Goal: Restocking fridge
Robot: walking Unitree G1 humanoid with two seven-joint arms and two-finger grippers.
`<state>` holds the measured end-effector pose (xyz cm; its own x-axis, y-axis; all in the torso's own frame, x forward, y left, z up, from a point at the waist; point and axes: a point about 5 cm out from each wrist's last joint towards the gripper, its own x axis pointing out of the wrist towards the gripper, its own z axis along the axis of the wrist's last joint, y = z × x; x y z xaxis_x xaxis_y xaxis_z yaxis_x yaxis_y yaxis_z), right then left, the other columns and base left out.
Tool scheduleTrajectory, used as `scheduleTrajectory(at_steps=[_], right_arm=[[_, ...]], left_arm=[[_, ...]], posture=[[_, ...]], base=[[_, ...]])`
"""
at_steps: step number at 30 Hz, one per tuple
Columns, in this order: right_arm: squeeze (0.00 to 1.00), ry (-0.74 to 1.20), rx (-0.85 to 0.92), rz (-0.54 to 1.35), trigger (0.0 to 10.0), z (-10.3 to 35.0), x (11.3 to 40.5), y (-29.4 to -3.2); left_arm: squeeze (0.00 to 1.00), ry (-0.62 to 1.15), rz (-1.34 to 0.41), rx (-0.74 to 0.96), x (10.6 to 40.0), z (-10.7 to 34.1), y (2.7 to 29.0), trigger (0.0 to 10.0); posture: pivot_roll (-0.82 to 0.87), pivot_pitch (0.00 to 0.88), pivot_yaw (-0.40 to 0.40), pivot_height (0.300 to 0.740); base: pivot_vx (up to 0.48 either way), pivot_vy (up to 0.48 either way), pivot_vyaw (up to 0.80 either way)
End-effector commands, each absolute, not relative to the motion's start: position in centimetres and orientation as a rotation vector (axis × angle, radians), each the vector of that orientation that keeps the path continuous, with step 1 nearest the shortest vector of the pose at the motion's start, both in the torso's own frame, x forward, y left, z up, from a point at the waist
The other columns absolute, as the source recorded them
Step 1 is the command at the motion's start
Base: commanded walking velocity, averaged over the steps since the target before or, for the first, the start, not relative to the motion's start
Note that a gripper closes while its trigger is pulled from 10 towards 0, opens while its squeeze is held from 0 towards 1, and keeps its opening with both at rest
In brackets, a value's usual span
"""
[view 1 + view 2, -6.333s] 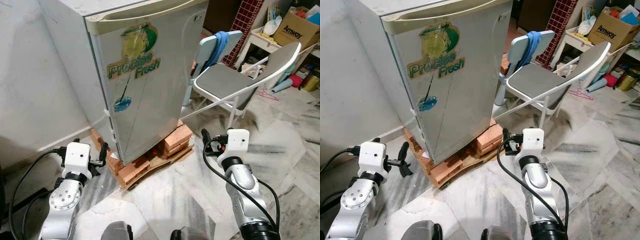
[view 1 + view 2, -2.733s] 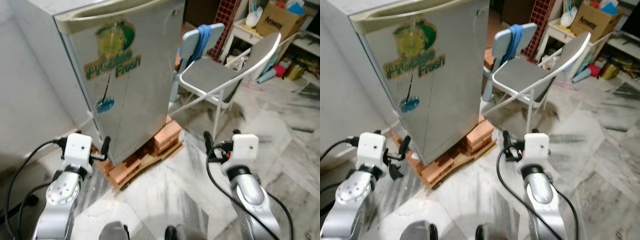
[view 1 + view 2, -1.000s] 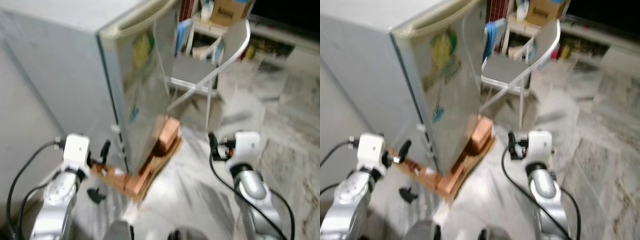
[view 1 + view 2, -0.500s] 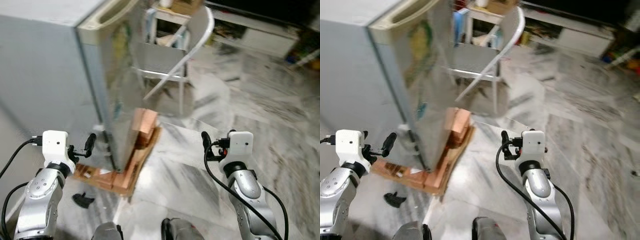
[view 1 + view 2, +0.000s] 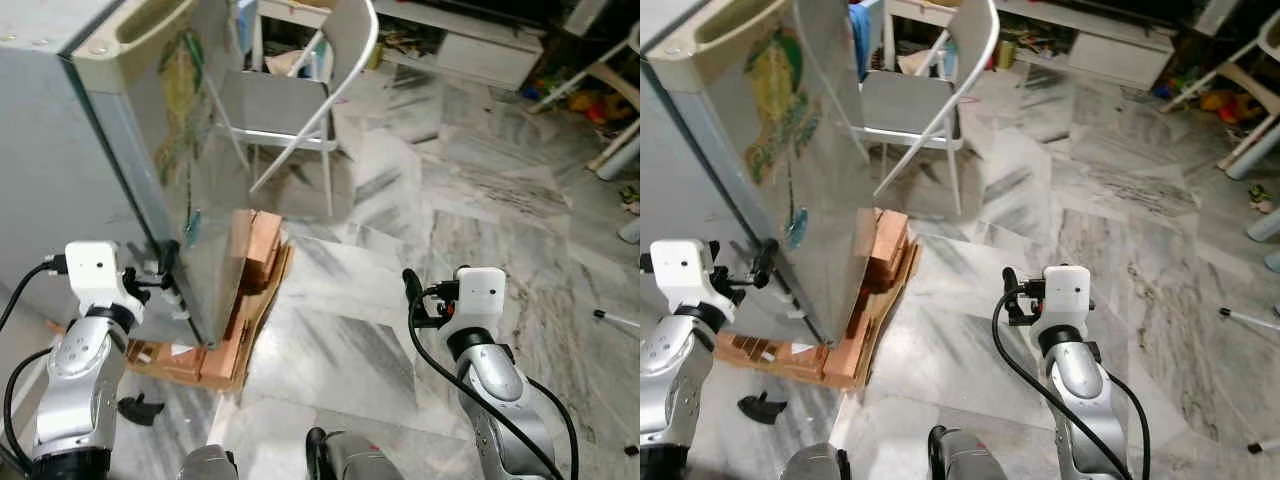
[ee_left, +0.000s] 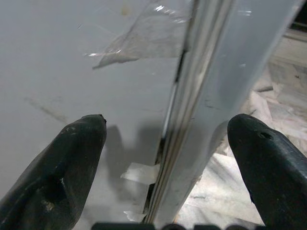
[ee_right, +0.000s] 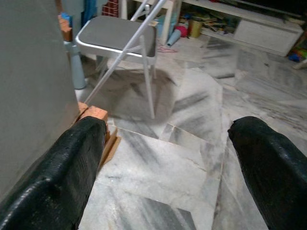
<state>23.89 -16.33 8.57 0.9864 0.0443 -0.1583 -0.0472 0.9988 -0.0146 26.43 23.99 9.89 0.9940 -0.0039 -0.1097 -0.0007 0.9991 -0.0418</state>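
Left wrist view: left gripper (image 6: 163,143), fingers spread, now straddling door seam of closed grey metal fridge (image 5: 150,130) after rightward camera swing, ready for door opening; right gripper (image 7: 168,158), likewise spread, facing white folding chair (image 7: 120,38).

Head stereo pair looks forward and down from standing height; fridge (image 5: 150,150) upper left of frame, marble floor (image 5: 420,230) across the right. Left wrist cam sits very close to the fridge door edge (image 6: 192,110). Right wrist cam looks low along the floor toward the folding chair (image 7: 120,36), shared with the head views.
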Motion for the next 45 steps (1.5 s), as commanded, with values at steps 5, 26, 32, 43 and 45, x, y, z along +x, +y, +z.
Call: scheduleTrajectory(at_steps=[5,26,32,43,45], right_arm=[[0.0,0.163,-0.034,0.032,10.0,8.8,23.7,-17.1],[0.0,0.187,-0.043,0.05,10.0,8.5,23.5,-16.9],[0.0,0.182,-0.053,0.042,10.0,8.7,23.3,-17.1],[0.0,0.212,-0.102,0.013,10.0,8.3,22.0,-18.3],[0.0,0.223,-0.101,0.019,10.0,8.1,21.7,-18.4]], left_arm=[[0.0,0.115,-0.061,-0.062,27.5,10.2,23.4,10.0],[0.0,0.091,-0.096,0.03,29.6,10.5,21.9,10.0],[0.0,0.06,-0.087,0.04,31.4,10.9,21.2,10.0],[0.0,0.044,-0.275,-0.013,31.7,11.2,17.5,10.0],[0.0,0.04,-0.297,-0.016,31.9,11.4,16.9,10.0]], posture=[[0.07,0.11,-0.09,0.74],[0.06,0.111,-0.099,0.74],[0.05,0.113,-0.105,0.74],[0.05,0.118,-0.103,0.74],[0.04,0.118,-0.102,0.74]], base=[[0.0,0.0,0.0],[0.0,0.0,0.0],[0.0,0.0,0.0],[0.0,0.0,0.0],[0.0,0.0,0.0]])
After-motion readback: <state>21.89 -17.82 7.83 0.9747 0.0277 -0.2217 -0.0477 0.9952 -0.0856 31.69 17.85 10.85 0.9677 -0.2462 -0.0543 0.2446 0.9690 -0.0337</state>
